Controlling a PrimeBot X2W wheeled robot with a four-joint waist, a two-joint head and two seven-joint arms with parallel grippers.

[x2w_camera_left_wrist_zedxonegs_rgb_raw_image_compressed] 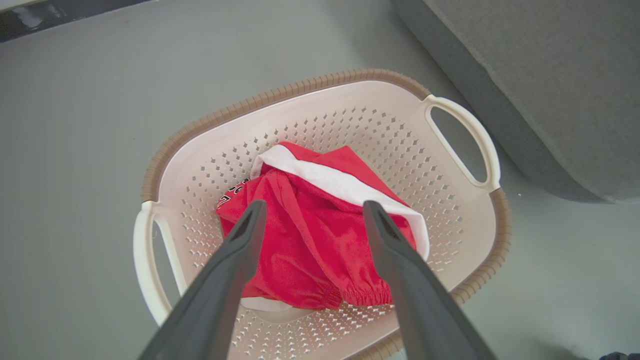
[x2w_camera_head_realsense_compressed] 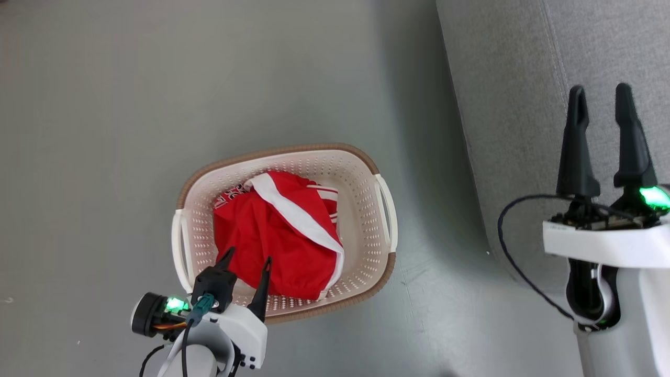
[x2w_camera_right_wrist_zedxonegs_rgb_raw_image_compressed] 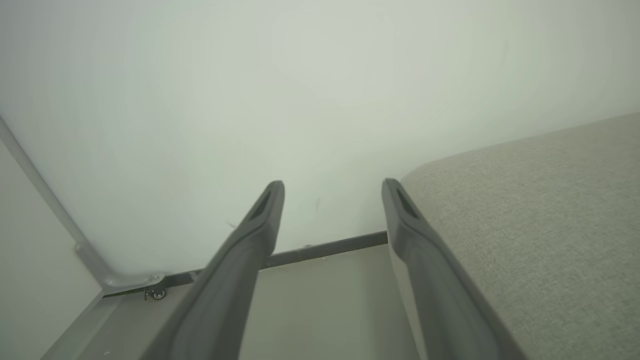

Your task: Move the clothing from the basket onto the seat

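Reaching for the red clothing (x2w_camera_head_realsense_compressed: 282, 246), we hold our left gripper (x2w_camera_head_realsense_compressed: 249, 255) wide open above the near side of the cream basket (x2w_camera_head_realsense_compressed: 366, 220), in the lower middle of the head view; nothing is grasped yet. Next, we think, it must descend and close on the fabric, away from the brown rim (x2w_camera_head_realsense_compressed: 293, 148). Our right gripper (x2w_camera_head_realsense_compressed: 599, 89) hangs open at the right, over the grey seat (x2w_camera_head_realsense_compressed: 513, 78). The floor (x2w_camera_head_realsense_compressed: 434, 235) between them leaves room.

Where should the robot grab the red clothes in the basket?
Pinch the bunched red hump of the clothing beside the white stripe, coming straight down from above with the open left gripper. The basket walls ring the pile, blocking the sides, and that hump seems highest.
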